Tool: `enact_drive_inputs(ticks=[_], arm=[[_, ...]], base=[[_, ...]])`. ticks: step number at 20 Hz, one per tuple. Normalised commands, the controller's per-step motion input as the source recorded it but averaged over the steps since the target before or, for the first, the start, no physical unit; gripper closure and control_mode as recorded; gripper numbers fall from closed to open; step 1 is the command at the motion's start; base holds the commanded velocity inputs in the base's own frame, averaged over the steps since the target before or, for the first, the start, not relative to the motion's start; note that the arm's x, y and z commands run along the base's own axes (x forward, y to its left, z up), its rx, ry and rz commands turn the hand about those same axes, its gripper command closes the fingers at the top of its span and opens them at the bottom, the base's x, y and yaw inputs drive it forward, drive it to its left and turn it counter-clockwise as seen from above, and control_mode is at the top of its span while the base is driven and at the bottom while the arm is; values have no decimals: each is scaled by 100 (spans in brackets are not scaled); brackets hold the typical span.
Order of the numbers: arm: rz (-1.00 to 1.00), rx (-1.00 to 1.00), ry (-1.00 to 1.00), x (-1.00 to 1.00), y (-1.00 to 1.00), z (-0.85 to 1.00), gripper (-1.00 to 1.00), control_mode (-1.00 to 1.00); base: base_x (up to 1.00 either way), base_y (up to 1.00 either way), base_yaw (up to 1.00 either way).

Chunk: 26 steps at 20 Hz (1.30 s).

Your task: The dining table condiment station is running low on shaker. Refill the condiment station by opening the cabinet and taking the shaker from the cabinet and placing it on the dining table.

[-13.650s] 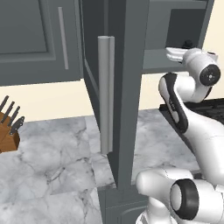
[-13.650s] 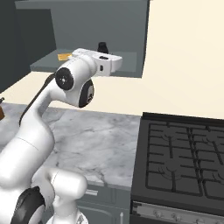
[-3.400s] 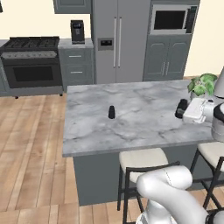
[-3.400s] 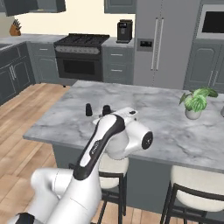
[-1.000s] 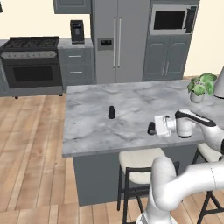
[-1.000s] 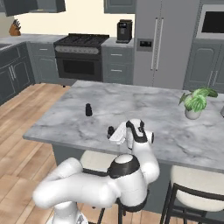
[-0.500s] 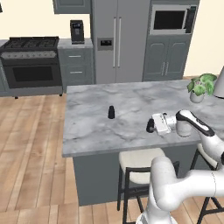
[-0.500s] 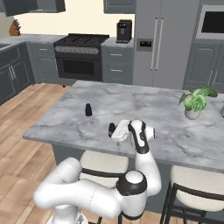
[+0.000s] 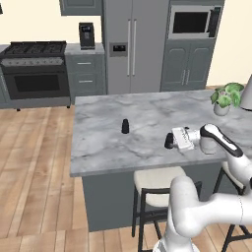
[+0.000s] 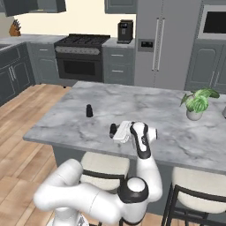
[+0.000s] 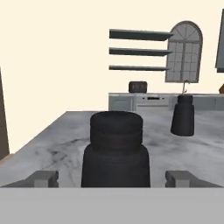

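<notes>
The dining table [image 9: 98, 147] is carrying a potted plant [image 9: 225, 97], the shaker [image 9: 169, 141] near its front edge, and a second shaker [image 9: 125, 126] well apart. The gripper [image 9: 173, 140] is standing wide around the shaker, its fingertips [image 11: 43, 178] apart from it; a second ago they were narrower.

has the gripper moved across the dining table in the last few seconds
No. The gripper has stayed almost still at the dining table, around the shaker near its front edge.
</notes>
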Motion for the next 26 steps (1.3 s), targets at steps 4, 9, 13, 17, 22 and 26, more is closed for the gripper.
enact_drive_inputs(ticks=[4, 9, 13, 17, 22, 26], arm=[[0, -3, 0, -9, 0, 34, -100, -100], [0, -7, -1, -4, 0, 48, -100, -100], [0, -8, -6, -15, 0, 52, -100, -100], [0, -9, -9, -26, 0, 49, -100, -100], [0, -10, -11, -34, 0, 48, -100, -100], [-3, -11, -11, -31, 8, 52, -100, -100]], base=[[0, 0, 0], [0, 0, 0], [0, 0, 0], [0, 0, 0], [0, 0, 0], [0, 0, 0]])
